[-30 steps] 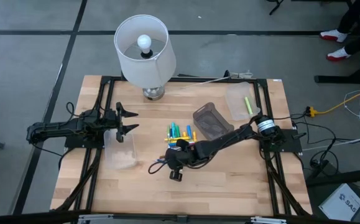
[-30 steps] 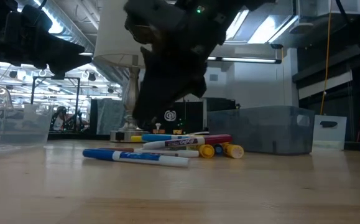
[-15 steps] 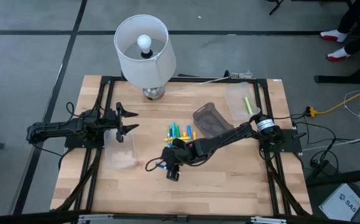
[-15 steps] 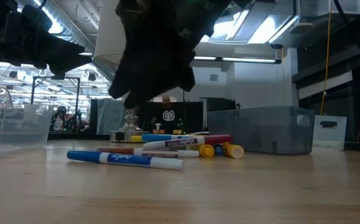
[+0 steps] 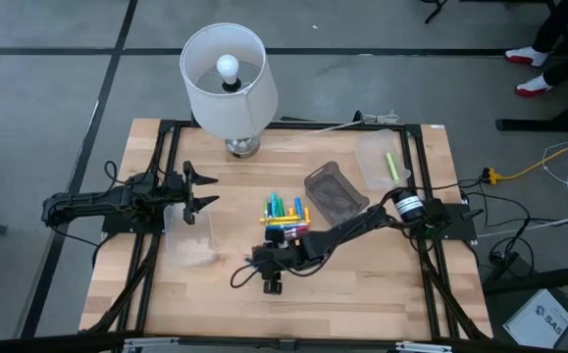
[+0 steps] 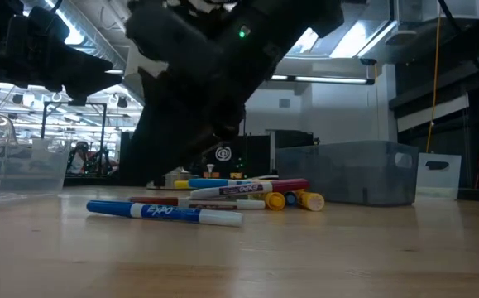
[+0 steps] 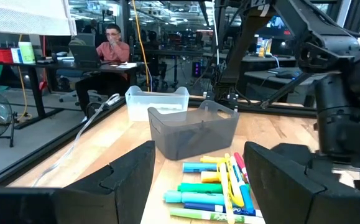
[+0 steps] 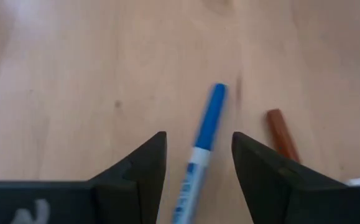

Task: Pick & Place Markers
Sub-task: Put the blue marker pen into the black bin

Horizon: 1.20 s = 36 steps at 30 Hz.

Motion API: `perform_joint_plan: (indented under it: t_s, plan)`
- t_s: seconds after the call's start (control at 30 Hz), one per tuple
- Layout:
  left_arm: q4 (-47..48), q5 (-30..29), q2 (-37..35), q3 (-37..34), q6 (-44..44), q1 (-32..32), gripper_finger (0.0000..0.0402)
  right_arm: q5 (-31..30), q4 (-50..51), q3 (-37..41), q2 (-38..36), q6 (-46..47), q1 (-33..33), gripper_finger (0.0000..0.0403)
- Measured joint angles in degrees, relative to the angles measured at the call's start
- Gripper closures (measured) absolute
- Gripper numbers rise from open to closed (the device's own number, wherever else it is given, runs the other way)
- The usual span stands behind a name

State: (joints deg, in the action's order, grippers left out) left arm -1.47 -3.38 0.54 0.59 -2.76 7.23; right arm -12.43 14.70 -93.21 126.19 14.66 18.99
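Barely begun, by the look of it. Nearest: right gripper [image 8: 195,165], fingers parted astride a blue marker [image 6: 165,213] flat on the table [image 5: 362,294], not gripped. Behind: markers [image 5: 285,218] heaped mid-table. Left: left gripper [image 5: 197,189] wide over an empty bin [image 5: 189,235]. Beyond: grey bin [image 5: 335,191], contents unclear. Farthest: clear bin [image 5: 374,157] with one green marker [image 5: 391,165].
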Motion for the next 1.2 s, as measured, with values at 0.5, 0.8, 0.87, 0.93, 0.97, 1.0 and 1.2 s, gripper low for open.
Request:
perform_joint_plan:
  t_s: [0.5,0.8,0.87,0.93,0.97,1.0,1.2]
  plan:
    - [0.00,0.00,-0.01,0.00,0.03,-0.01,0.0160,-2.99,3.28,-0.04,1.16,0.08,0.04,0.0250]
    - [0.09,0.00,-0.02,-0.01,0.02,-0.01,0.0160,-3.15,2.96,-0.17,3.67,2.72,-0.82,0.0261]
    - [-0.06,0.00,0.00,0.01,0.02,0.01,0.0160,-3.10,2.94,-0.20,3.78,4.82,-1.05,0.0261]
    - [0.26,0.00,0.00,0.01,0.02,-0.01,0.0160,-3.08,3.02,-0.22,4.03,7.18,-1.14,0.0261]
    - [0.42,0.02,-0.02,0.01,-0.02,0.00,0.0160,-3.19,3.04,-0.22,4.13,8.05,-1.15,0.0263]
    - [0.32,0.01,-0.01,0.01,0.01,-0.01,0.0160,-3.33,3.10,-0.22,4.17,8.86,-1.14,0.0267]
    - [-0.01,0.00,0.04,0.01,0.02,0.01,0.0160,-1.59,5.04,-0.28,4.23,12.31,-1.48,0.0327]
